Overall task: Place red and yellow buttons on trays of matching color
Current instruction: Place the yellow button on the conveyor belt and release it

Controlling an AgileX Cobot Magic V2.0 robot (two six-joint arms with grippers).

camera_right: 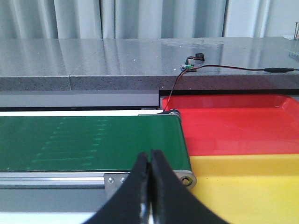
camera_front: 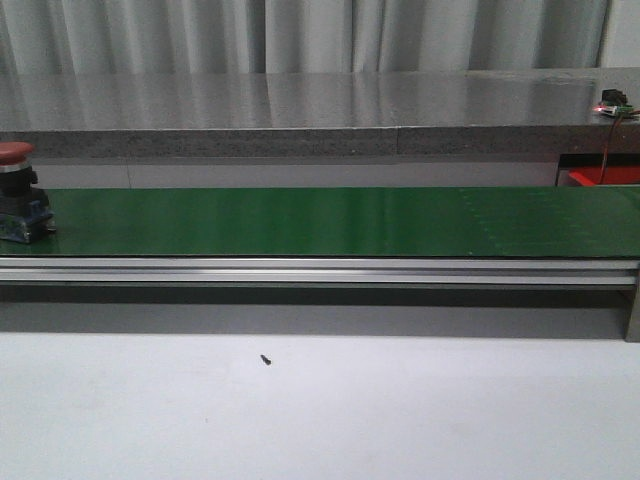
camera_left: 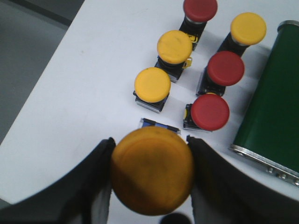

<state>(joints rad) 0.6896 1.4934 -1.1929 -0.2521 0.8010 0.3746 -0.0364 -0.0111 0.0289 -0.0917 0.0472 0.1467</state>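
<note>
A: Front view, surface entry: white tabletop (camera_front: 320, 420), one small dark speck (camera_front: 266, 359) lying on it. Behind it, a green conveyor belt (camera_front: 340, 222) on an aluminium rail (camera_front: 320, 270), running the full width. One red button (camera_front: 20, 190) stands on the belt at its far left end.

B: And the room?

A: Grey stone counter (camera_front: 300, 110) behind the belt; pale curtains (camera_front: 300, 35) above that. A small circuit board (camera_front: 617, 105) with a lit red light sits on the counter at far right, with a red edge showing below it.

B: Left wrist view, contents?

A: Left gripper (camera_left: 152, 177), fingers (camera_left: 96, 182) clamped on a yellow button (camera_left: 152, 171), one on each side of the cap. Beyond it on the white tabletop, two rows of buttons: two more yellow ones (camera_left: 152, 85) (camera_left: 174, 46) in the nearer row; in the other rows, three red (camera_left: 210, 112) (camera_left: 225, 68) (camera_left: 200, 8) and one yellow (camera_left: 248, 28). The belt's end lies just beside the red ones.

B: Right wrist view?

A: Right gripper (camera_right: 150, 186), fingers pressed together, nothing between them. It points almost level at the belt's near side, the end roller off to the right. Past the end: a red tray (camera_right: 233, 126) farther off, a yellow tray (camera_right: 243, 186) nearer, touching side by side. Both hold no buttons. A wire runs from the board on the counter down to the belt.
</note>
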